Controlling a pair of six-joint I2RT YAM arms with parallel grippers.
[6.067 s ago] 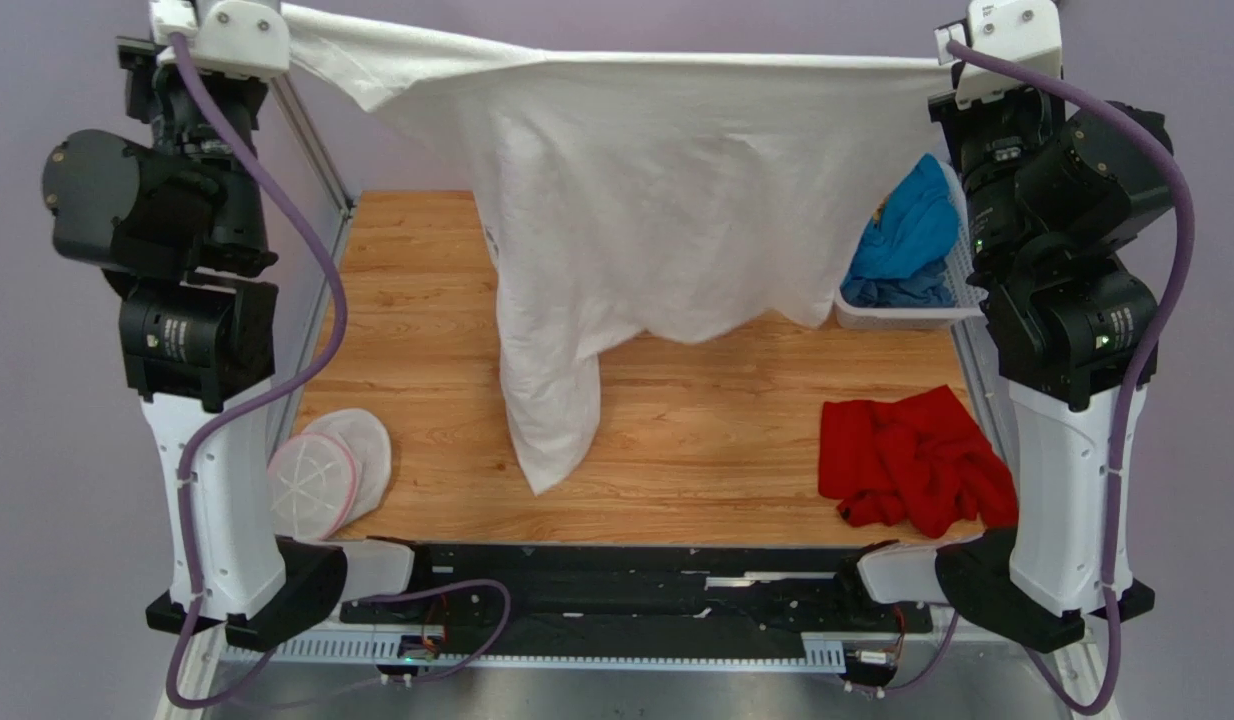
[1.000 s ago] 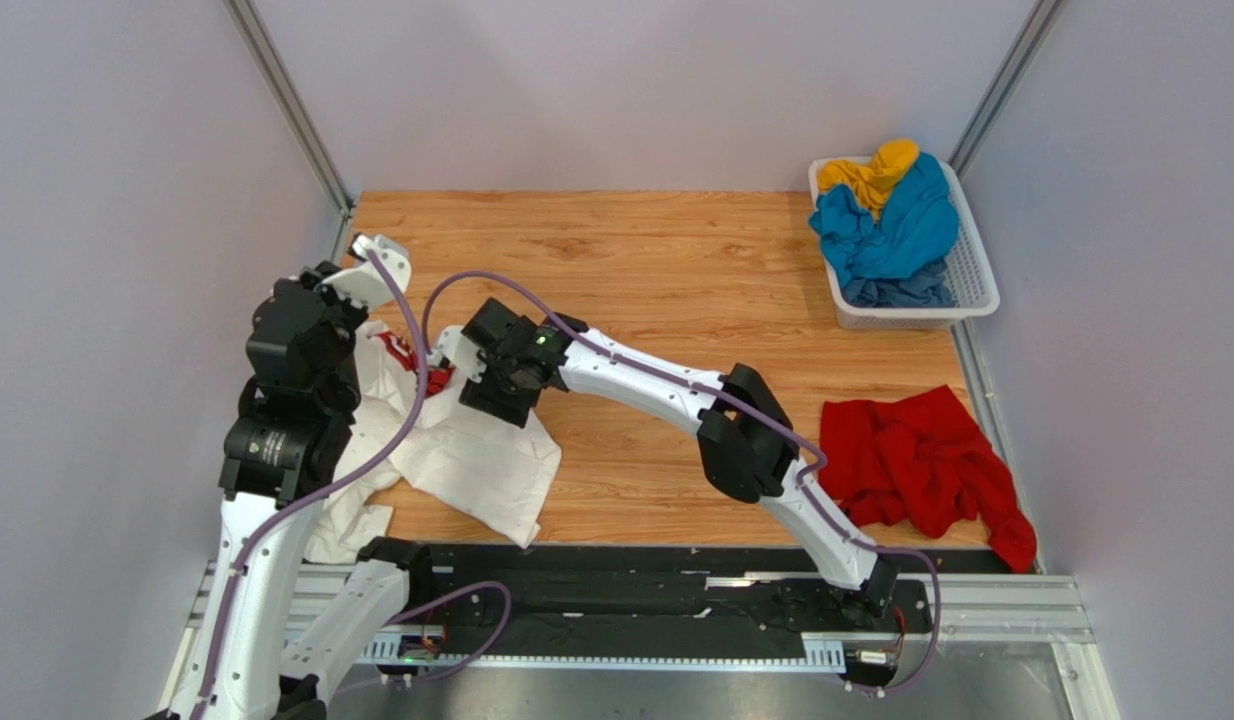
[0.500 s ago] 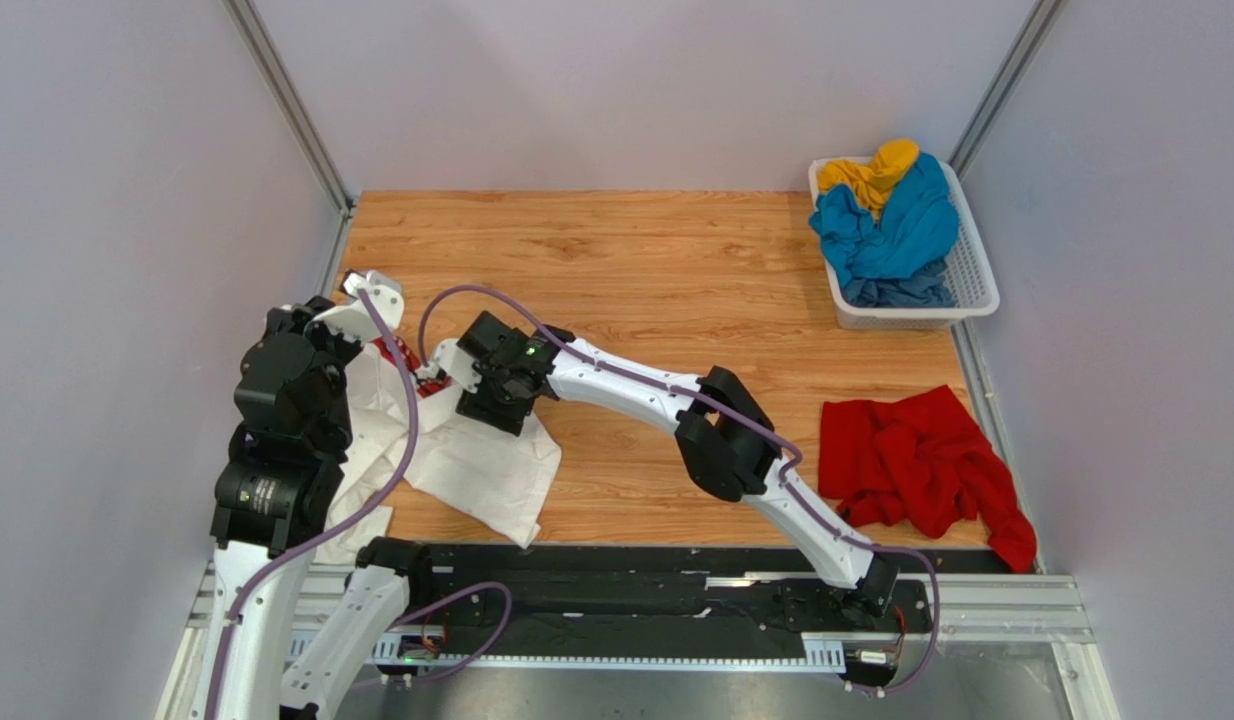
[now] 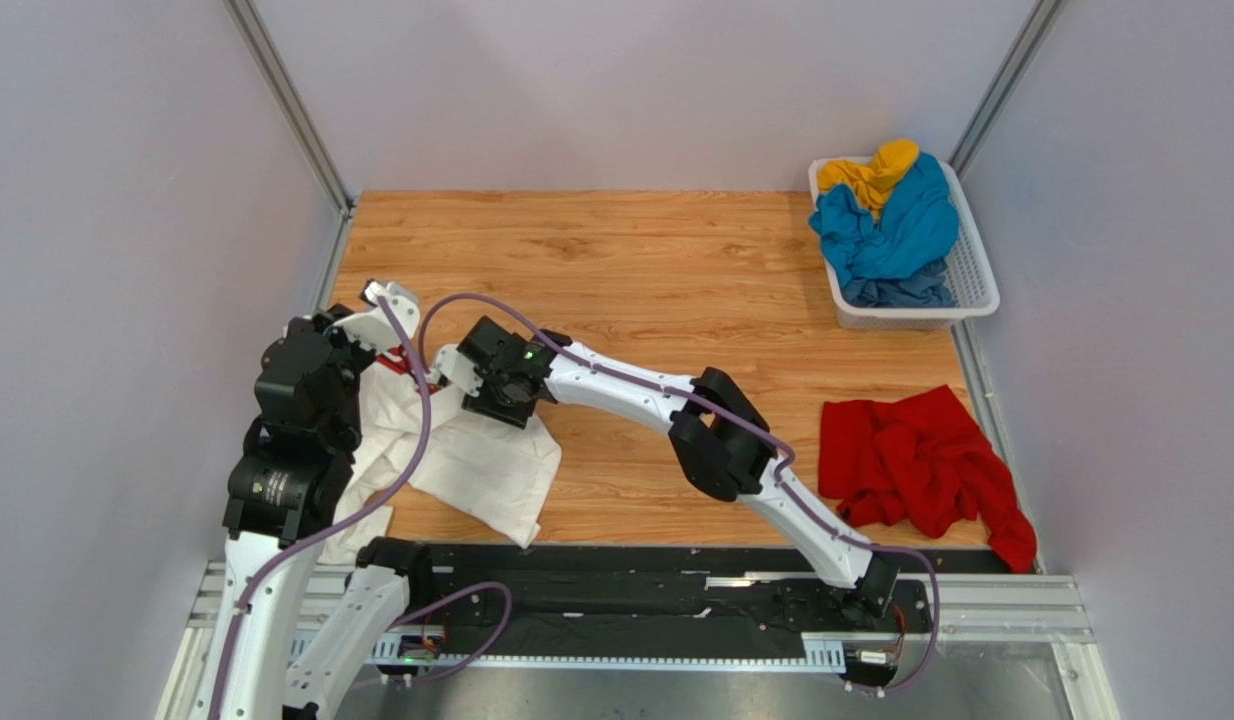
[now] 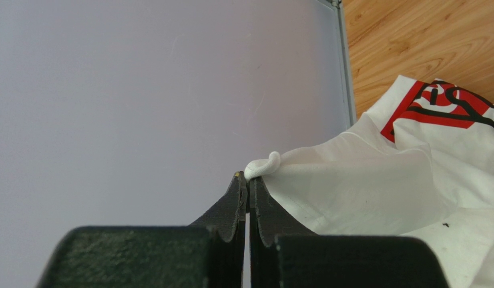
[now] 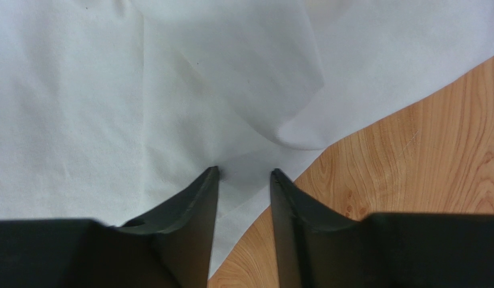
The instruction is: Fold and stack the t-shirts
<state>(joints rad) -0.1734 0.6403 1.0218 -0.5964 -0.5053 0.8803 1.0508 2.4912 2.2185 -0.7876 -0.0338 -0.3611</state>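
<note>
The white lattice basket (image 4: 972, 288) sits in the table's (image 4: 638, 255) far right corner. It holds a blue t-shirt (image 4: 886, 225) heaped over its rim, with a yellow t-shirt (image 4: 873, 168) bunched on top at the far end. A red t-shirt (image 4: 916, 458) lies crumpled on the wood near the right edge, well apart from the basket. The white t-shirt (image 4: 481, 465) is rumpled at the near left corner, its red print (image 5: 448, 105) showing among the folds. The left gripper (image 5: 248, 182) is pinched tight on an edge of the white t-shirt beside the left wall. The right gripper (image 6: 243, 174) stands with its jaws apart, tips down on the white cloth at its edge.
</note>
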